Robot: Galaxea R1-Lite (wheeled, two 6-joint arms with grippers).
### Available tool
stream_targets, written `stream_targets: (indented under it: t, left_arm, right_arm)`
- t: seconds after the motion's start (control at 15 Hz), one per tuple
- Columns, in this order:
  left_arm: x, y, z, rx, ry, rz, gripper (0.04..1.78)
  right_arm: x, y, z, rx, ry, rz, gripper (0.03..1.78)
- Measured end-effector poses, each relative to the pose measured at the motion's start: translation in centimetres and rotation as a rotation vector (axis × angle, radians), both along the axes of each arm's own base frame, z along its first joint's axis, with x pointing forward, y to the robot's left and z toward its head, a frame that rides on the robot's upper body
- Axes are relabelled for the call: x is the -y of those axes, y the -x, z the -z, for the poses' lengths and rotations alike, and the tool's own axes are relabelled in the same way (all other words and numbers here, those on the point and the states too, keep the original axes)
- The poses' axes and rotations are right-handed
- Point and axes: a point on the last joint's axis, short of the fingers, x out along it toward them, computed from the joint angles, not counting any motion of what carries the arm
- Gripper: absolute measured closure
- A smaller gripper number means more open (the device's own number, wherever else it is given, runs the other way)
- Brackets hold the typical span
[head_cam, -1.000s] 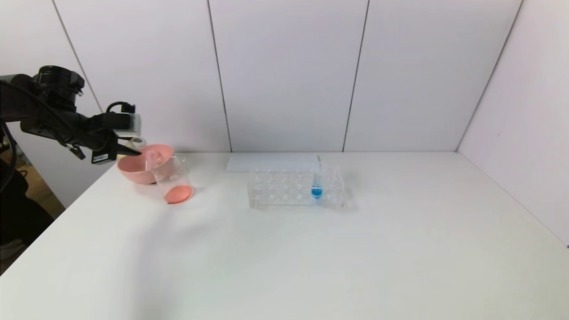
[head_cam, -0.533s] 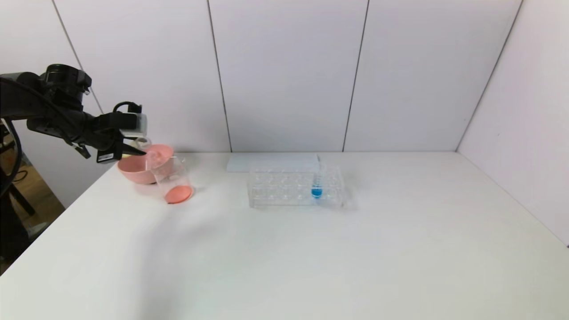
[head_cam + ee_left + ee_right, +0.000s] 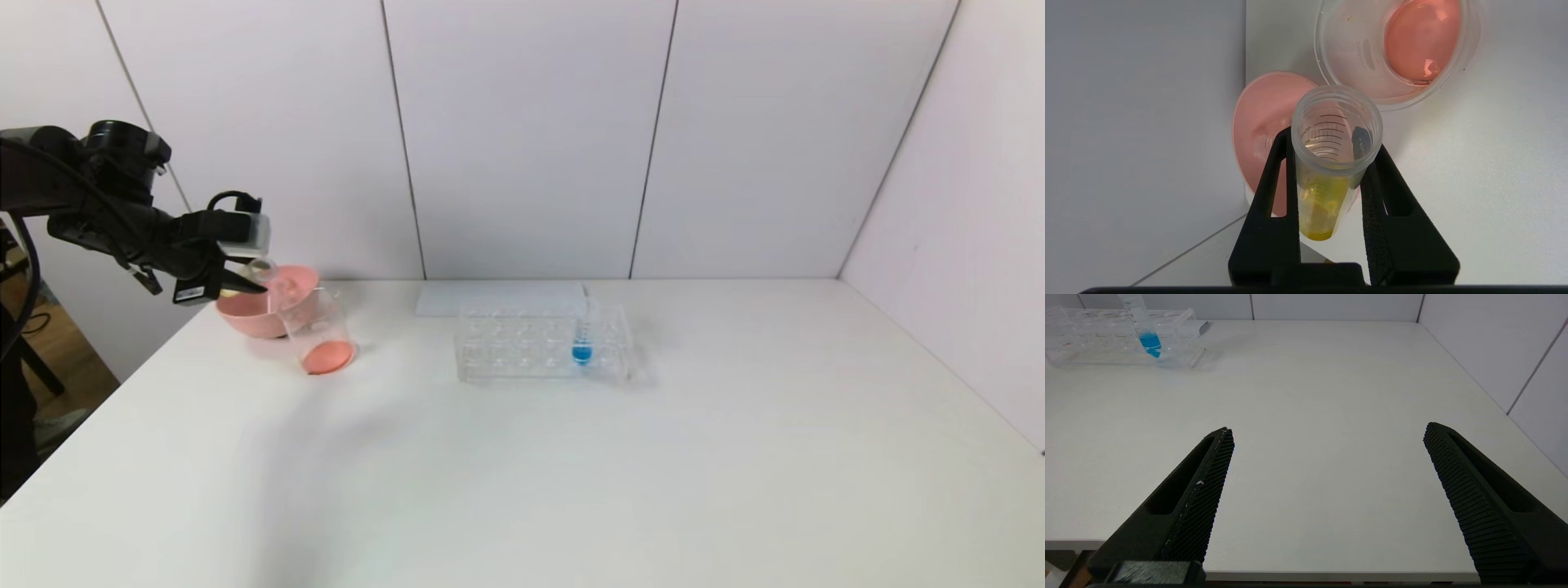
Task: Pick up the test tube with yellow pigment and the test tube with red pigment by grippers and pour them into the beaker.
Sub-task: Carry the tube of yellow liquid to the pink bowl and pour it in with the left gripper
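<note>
Left gripper (image 3: pixel 1331 171): I have its fingers clamped on the yellow tube (image 3: pixel 1331 163), held above the pink bowl (image 3: pixel 245 314) at the table's left rear.
Yellow tube: a little yellow liquid sits at its bottom; the mouth points toward the beaker (image 3: pixel 317 331).
Beaker: just in front of the bowl, already holding orange-red liquid.
Red tube: I see something tube-like lying in the bowl, but cannot tell for sure.
Pour: I judge I should carry the mouth over the beaker's rim before tipping, slowly, keeping clear of the bowl.
Rack (image 3: pixel 543 343): mid-table, holding only the blue tube (image 3: pixel 582 339).
Right gripper (image 3: pixel 1327 498): parked at the near edge, fingers wide apart, empty.
</note>
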Motion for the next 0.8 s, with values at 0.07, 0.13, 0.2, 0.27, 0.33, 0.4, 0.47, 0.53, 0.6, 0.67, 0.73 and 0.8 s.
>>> stream_targets:
  t: [0.07,0.13,0.2,0.27,0.33,0.4,0.47,0.53,0.6,0.67,0.73,0.8]
  left_arm:
    - [0.06,-0.03,0.01,-0.001,0.001,0.001,1.38]
    - [0.07,-0.03,0.05,-0.006,0.002,0.001,1.38]
    - [0.08,0.00,0.15,-0.015,0.004,0.000,1.38]
    - [0.08,0.00,0.15,-0.017,0.004,-0.001,1.38]
    - [0.08,0.00,0.16,-0.017,0.004,-0.001,1.38]
    - [0.07,0.00,0.16,-0.017,0.002,-0.001,1.38]
    - [0.14,-0.01,0.15,-0.017,-0.003,-0.003,1.38]
    - [0.16,-0.02,0.16,-0.018,-0.011,-0.007,1.38]
    - [0.24,-0.03,0.14,-0.019,-0.016,-0.009,1.38]
    - [0.28,-0.04,0.15,-0.019,-0.017,-0.008,1.38]
    - [0.31,-0.04,0.16,-0.019,-0.022,-0.008,1.38]
    - [0.30,-0.03,0.18,-0.020,-0.029,-0.008,1.38]
  right_arm:
    - [0.00,0.00,0.00,0.000,0.000,0.000,0.11]
    - [0.00,0.00,0.00,0.000,0.000,0.000,0.11]
    - [0.00,0.00,0.00,0.000,0.000,0.000,0.11]
    - [0.00,0.00,0.00,0.000,0.000,0.000,0.11]
    - [0.00,0.00,0.00,0.000,0.000,0.000,0.11]
    - [0.00,0.00,0.00,0.000,0.000,0.000,0.11]
    - [0.00,0.00,0.00,0.000,0.000,0.000,0.11]
    - [0.00,0.00,0.00,0.000,0.001,0.000,0.11]
    - [0.00,0.00,0.00,0.000,0.000,0.000,0.11]
    - [0.00,0.00,0.00,0.000,0.000,0.000,0.11]
    - [0.00,0.00,0.00,0.000,0.000,0.000,0.11]
    - [0.00,0.00,0.00,0.000,0.000,0.000,0.11]
